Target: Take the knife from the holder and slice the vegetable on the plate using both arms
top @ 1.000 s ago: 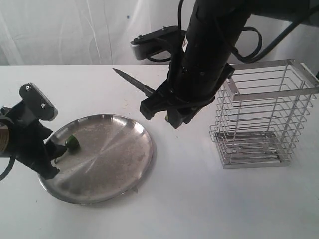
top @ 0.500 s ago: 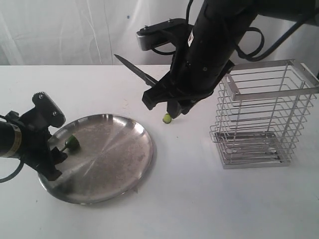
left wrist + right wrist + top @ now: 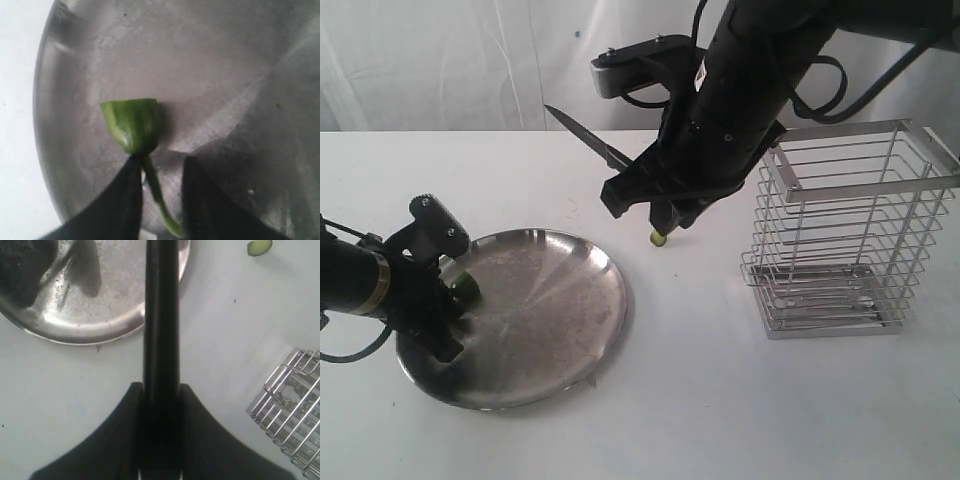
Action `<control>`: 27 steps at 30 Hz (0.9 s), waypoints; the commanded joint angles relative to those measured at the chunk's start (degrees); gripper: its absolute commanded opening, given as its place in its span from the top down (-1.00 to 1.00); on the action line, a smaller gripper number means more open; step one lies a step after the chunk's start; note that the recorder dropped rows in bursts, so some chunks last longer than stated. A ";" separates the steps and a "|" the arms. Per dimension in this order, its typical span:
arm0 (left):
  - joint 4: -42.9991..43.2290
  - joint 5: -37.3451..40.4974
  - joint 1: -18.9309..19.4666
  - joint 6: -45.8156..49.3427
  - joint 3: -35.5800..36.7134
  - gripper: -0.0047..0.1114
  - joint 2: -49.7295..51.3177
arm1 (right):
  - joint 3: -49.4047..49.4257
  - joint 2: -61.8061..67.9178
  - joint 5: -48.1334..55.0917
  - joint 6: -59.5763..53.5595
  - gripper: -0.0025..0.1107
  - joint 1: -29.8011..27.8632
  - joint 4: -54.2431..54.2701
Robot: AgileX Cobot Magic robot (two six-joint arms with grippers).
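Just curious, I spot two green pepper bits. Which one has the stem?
The piece on the plate, its thin stem between the fingers of the left gripper. The other, a stemless slice, lies on the white table.

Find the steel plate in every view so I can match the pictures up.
Exterior view: the plate lies at lower left on the table.
Left wrist view: it fills nearly the whole picture.
Right wrist view: upper left of the picture, partly behind the knife.
Shared landmark: the left gripper at the plate's edge; its fingers flank the chili stem, and it seems to be the dark blur in the right wrist picture.
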 commanded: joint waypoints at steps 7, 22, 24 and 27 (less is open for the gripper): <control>0.41 -1.82 -0.09 -1.13 -0.39 0.91 -0.21 | 0.16 -0.58 -0.58 -0.67 0.96 -0.24 0.37; 0.41 -12.87 -0.09 12.93 -1.03 0.90 -0.94 | 0.16 -0.58 -0.70 -0.67 0.96 -0.24 0.49; 0.41 -11.71 -0.09 12.93 -1.03 0.90 -0.58 | 0.16 -0.58 -0.58 -0.67 0.96 -0.24 0.84; -2.68 -8.62 -0.09 12.58 -1.03 0.90 -0.46 | 0.16 -0.58 -0.37 -0.67 0.96 -0.24 1.46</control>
